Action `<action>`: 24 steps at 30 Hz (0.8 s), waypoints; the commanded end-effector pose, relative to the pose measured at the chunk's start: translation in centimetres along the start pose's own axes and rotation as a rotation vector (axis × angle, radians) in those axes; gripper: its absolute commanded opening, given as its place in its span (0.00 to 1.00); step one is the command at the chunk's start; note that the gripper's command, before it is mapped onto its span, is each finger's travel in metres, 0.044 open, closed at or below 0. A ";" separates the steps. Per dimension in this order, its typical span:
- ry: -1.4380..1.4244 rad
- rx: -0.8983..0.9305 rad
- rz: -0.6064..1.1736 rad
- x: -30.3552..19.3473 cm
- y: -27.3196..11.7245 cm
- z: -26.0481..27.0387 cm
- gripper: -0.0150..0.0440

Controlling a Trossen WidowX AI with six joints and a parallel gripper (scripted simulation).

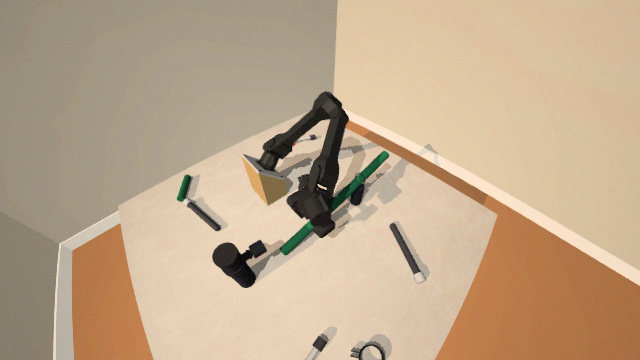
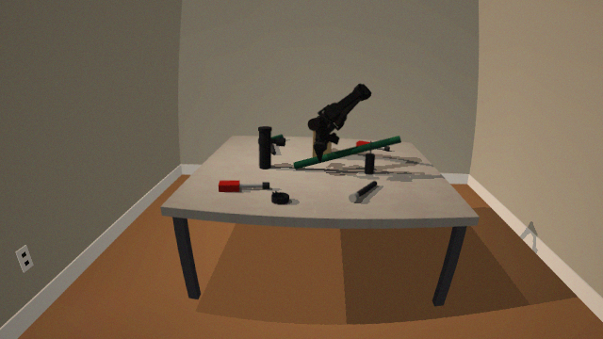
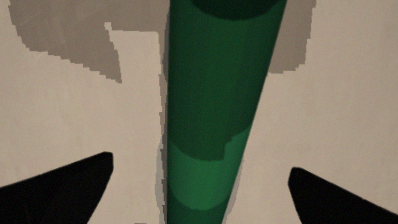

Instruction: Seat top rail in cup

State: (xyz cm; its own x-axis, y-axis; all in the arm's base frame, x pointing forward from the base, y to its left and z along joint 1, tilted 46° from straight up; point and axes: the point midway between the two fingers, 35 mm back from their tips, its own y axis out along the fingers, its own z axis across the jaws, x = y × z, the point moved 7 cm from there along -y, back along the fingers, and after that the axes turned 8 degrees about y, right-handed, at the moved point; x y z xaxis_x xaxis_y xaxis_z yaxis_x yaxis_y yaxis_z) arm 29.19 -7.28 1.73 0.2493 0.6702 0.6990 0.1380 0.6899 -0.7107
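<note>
The green rail (image 1: 297,239) (image 2: 349,152) (image 3: 215,100) slants through the loop cap (image 1: 363,185) on the small post (image 1: 357,195) (image 2: 369,163). Its far end is raised; its low end is near the table, short of the big post and below cup height. The black big post (image 1: 242,274) (image 2: 265,153) stands upright, with the rail-end cup (image 1: 257,248) (image 2: 280,140) sticking out near its top, apart from the rail. My gripper (image 2: 319,158) (image 3: 202,168) is open, its fingertips on either side of the rail's lower half, with nothing held. Fingertip contact is unclear.
A tan block (image 1: 270,190) stands by the arm's base. A green piece (image 1: 184,188) and dark rod (image 1: 204,215) lie left. A white-ended rod (image 1: 406,250) (image 2: 366,189), black ring (image 1: 371,345) (image 2: 280,198) and red-handled tool (image 2: 229,186) lie toward the front.
</note>
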 end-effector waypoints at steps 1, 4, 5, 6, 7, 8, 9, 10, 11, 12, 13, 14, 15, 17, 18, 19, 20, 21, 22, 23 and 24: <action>0.010 0.008 -0.006 -0.1 1.0 0.3 1.00; 0.010 0.008 -0.007 0.0 1.4 0.3 1.00; 0.010 0.008 -0.007 0.0 1.6 0.4 1.00; 0.010 0.008 -0.007 0.0 1.8 0.4 1.00; 0.010 0.008 -0.008 0.0 1.9 0.4 1.00; 0.010 0.008 -0.008 0.0 2.1 0.4 1.00; 0.010 0.008 -0.008 0.0 2.2 0.4 1.00; 0.010 0.008 -0.008 0.0 2.4 0.4 1.00; 0.010 0.008 -0.009 0.0 2.6 0.5 1.00; 0.010 0.008 -0.009 0.0 2.7 0.5 1.00; 0.010 0.008 -0.009 0.0 2.8 0.5 1.00; 0.010 0.009 -0.009 0.0 2.8 0.5 1.00; 0.010 0.009 -0.009 0.0 2.8 0.5 1.00; 0.010 0.009 -0.009 0.0 2.8 0.5 0.91; 0.010 0.009 -0.009 0.0 2.8 0.5 0.87; 0.010 0.009 -0.009 0.0 2.8 0.5 0.82; 0.010 0.009 -0.009 0.0 2.8 0.5 0.78; 0.010 0.009 -0.009 0.0 2.8 0.5 0.73; 0.010 0.009 -0.009 0.0 2.8 0.5 0.69; 0.010 0.009 -0.009 0.0 2.8 0.5 0.64; 0.010 0.009 -0.009 0.0 2.8 0.5 0.60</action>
State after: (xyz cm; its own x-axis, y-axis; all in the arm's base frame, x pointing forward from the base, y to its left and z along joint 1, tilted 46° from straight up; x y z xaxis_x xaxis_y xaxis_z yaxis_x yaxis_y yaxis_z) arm 29.26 -5.33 -0.11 0.2515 0.6663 0.7020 0.1334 0.6945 -0.7070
